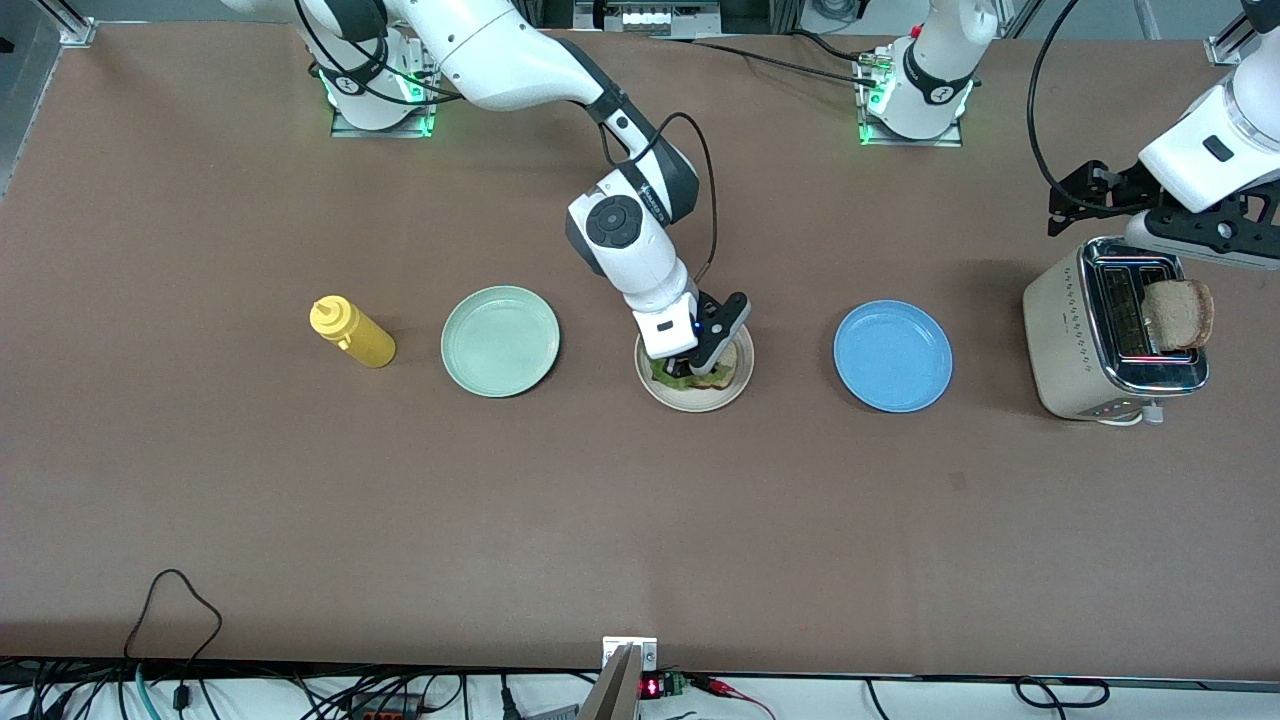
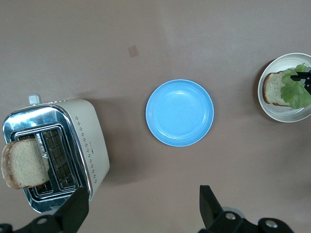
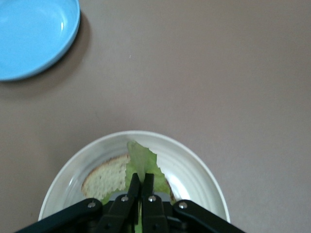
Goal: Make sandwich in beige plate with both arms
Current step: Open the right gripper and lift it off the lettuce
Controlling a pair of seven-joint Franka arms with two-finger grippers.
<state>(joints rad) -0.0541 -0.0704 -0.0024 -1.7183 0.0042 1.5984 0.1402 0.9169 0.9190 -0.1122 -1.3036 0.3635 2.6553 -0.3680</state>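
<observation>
Right wrist view shows the right gripper [image 3: 141, 187] low over the beige plate [image 3: 194, 160], fingers pinched on the lettuce [image 3: 141, 162] so it drapes over the bread [image 3: 104, 177]. The left gripper [image 2: 143, 204] hangs fingers wide above the toaster [image 1: 1085, 335], probably for the slice [image 1: 1178, 314] sticking up.
</observation>
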